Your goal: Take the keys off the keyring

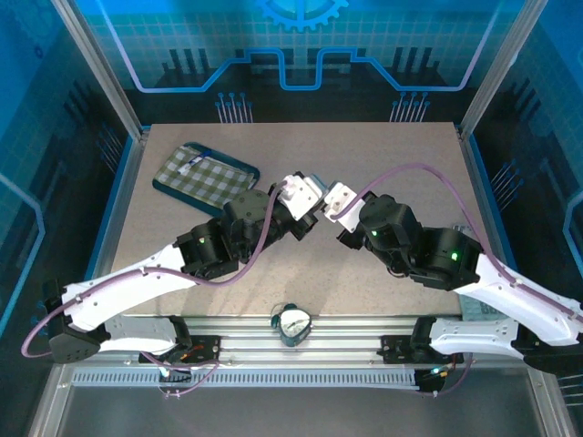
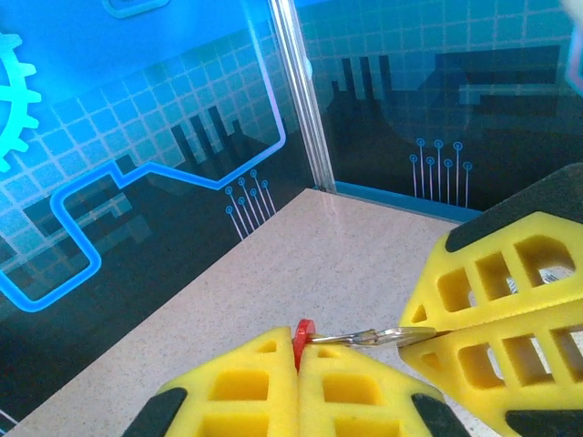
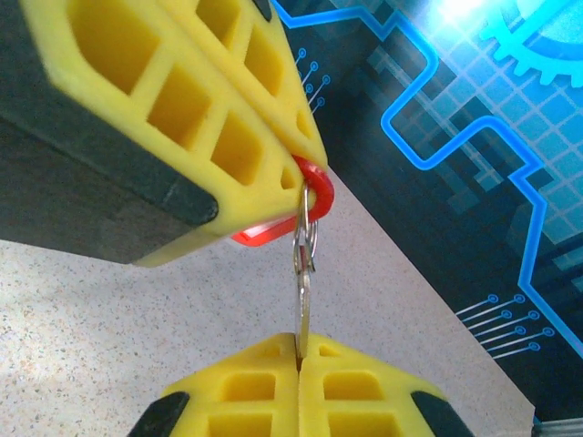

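My left gripper [image 2: 299,350] is shut on the keyring [image 2: 302,335], pinching its bright red tag between the yellow fingers. From the tag a thin metal ring leads right to the key [image 2: 387,338], whose far end sits between the right gripper's yellow fingers [image 2: 496,309]. In the right wrist view the red keyring [image 3: 316,193] pokes out of the left gripper's fingers [image 3: 191,100] at the top. The key [image 3: 301,309] hangs edge-on from the ring, and my right gripper [image 3: 299,346] is shut on its lower end. Both grippers meet above mid-table, left gripper [image 1: 308,202] and right gripper [image 1: 333,206].
A green checked pad [image 1: 205,173] lies at the back left of the speckled table [image 1: 392,146]. A round clock-like dial [image 1: 293,321] sits at the near edge between the arm bases. Blue-patterned walls enclose the table on three sides.
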You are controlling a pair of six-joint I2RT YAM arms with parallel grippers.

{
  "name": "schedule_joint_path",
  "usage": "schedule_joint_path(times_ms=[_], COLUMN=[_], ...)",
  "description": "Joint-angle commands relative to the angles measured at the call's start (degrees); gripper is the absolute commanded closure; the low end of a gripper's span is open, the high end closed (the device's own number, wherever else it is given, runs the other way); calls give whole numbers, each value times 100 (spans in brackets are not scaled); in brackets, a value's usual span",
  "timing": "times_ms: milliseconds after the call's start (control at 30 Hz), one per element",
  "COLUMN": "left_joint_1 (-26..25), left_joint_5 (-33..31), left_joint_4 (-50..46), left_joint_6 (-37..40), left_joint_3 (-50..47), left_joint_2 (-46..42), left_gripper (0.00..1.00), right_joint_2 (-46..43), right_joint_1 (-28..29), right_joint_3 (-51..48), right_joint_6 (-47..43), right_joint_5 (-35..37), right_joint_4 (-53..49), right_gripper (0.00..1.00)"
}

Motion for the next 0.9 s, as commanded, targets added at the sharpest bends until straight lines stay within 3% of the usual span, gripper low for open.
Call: schedule_joint_path(times_ms=[0,167,467,633,867], left_joint_1=[-158,-198,-264,-325,-340], left_joint_5=[17,164,424,626,1012], left_joint_4=[-592,-714,-923,-822,-828], left_joint_6=[311,116,-97,-119,-349], left_joint_3=[-104,-131,-83,-115,-123], left_joint_2=[401,409,461,493,523], left_gripper=[100,100,100,100,100], right_joint_2=[146,159,-373,-147,-181], right_joint_1=[22,-9,143,140,140], right_joint_3=[313,367,-455,-152,-357], right_joint_6=[194,188,-374,-274,-362], right_joint_5=[-464,-388,-581,-522,-499], right_joint_4=[526,708,2039,1765,2184], right_gripper=[100,100,100,100,100])
